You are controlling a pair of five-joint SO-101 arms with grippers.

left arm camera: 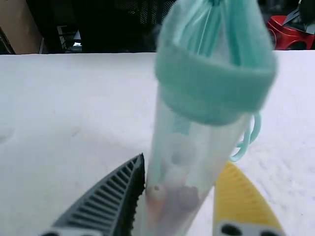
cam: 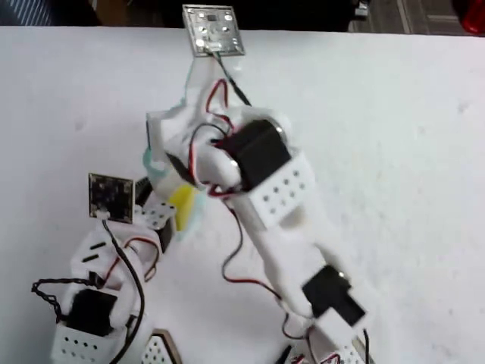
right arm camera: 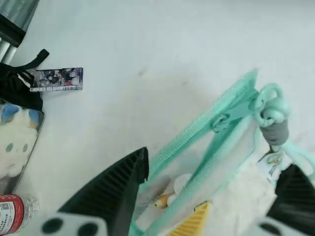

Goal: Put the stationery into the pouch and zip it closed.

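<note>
A clear pouch with mint-green trim stands upright on the white table, and my left gripper is shut on its lower part between a black finger and a yellow finger. Its zip lies open, with the looped pull at one end. Inside I see a white item and an orange tip. My right gripper is open, with a finger on each side of the pouch mouth. From above, both arms crowd over the pouch, with the left gripper beside it.
On the table at the left of the right wrist view lie a printed card, a packaged white plush toy, a red-labelled bottle and a black strap. The table's right half is bare white surface.
</note>
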